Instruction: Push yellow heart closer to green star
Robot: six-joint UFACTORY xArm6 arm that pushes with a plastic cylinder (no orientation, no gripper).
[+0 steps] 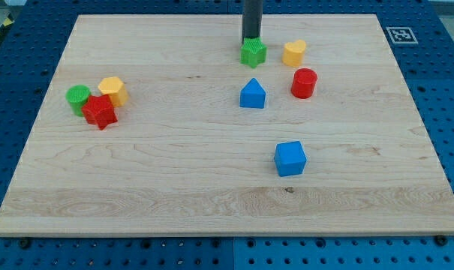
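Observation:
The green star [253, 52] lies near the view's top, just right of centre. The yellow heart [293, 52] lies a short gap to its right, not touching it. My tip [251, 40] comes down from the view's top edge and stands right at the upper side of the green star, apparently touching it. The tip is left of the yellow heart and apart from it.
A red cylinder [304, 82] sits just below the yellow heart. A blue house-shaped block [252, 94] lies below the green star, with a blue cube [290, 158] further down. At the left, a green cylinder [78, 97], a yellow hexagon [113, 90] and a red star [100, 111] cluster together.

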